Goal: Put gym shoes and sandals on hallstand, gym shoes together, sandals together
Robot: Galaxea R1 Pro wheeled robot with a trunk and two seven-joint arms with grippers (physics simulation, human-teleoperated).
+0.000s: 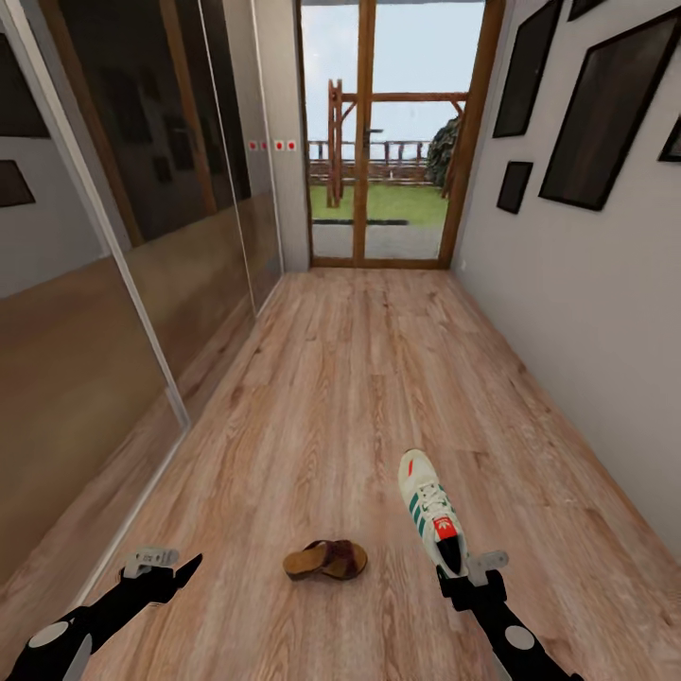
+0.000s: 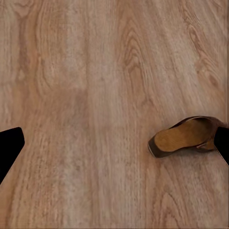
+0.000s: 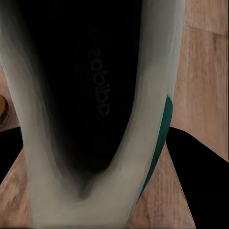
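Gym shoe (image 1: 430, 511) heel between right hand's fingers

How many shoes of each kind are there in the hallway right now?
Gym shoes: 1, a white sneaker with green stripes, at the right claw.
Sandals: 1, a brown sandal lying on the wood floor.
Total: 2 shoes.
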